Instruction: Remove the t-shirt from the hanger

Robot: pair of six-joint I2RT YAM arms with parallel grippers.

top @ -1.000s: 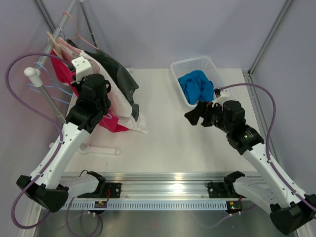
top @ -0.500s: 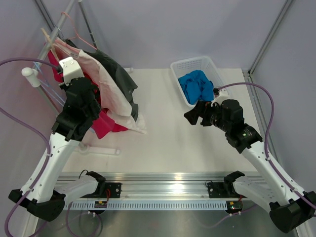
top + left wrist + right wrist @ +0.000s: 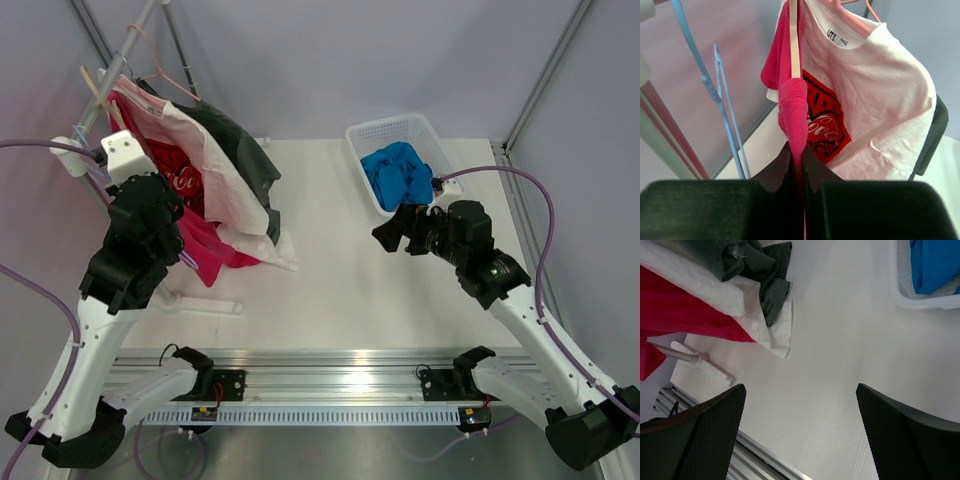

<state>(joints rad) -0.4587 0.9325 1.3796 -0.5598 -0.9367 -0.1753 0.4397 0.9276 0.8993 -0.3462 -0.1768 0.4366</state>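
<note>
Presently pinching a fold of the t-shirt [image 3: 792, 107] in the clamped left gripper [image 3: 796, 161], cloth draped over the hanger [image 3: 794, 45]. Holding right gripper [image 3: 800, 410] agape, empty. Could drag hanger off the rail [image 3: 143, 20], or snag white t-shirt [image 3: 880, 90], if pulled sideways.

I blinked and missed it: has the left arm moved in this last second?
Yes. The left arm, jaws shut on the t-shirt, has swung left, away from the white basket.

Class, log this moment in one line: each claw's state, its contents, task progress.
left claw: shut on t-shirt | right claw: open, empty | hanger: t-shirt not yet off
</note>
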